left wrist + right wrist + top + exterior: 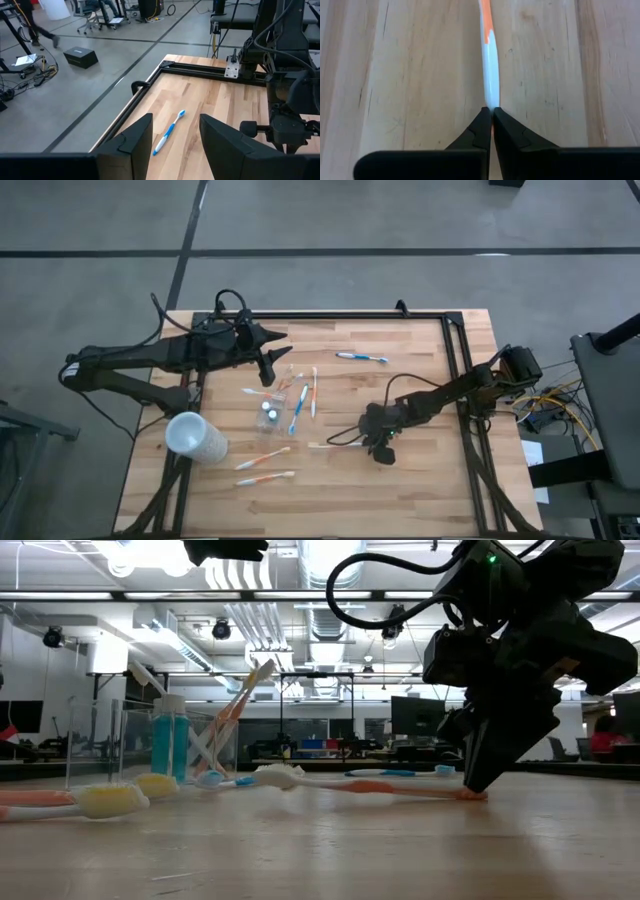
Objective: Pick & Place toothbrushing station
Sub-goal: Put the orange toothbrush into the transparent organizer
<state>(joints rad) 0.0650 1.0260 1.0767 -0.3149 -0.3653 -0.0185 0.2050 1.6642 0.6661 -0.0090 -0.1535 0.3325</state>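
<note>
The right gripper is pinching a white-orange toothbrush by its extreme end against the bench, risking slippage on lifting, while the left gripper is hovering open and empty.

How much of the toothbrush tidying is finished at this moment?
Done: the clear tumbler seems to hold brushes. In hand: the right tool pinches a white-orange toothbrush on the table. Left: several brushes lie loose, including a blue one. The left tool waits open.

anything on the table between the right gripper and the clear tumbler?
Yes, high view: the white-orange toothbrush pinched by the right gripper points toward the clear tumbler; beyond it, a blue-white toothbrush.
</note>
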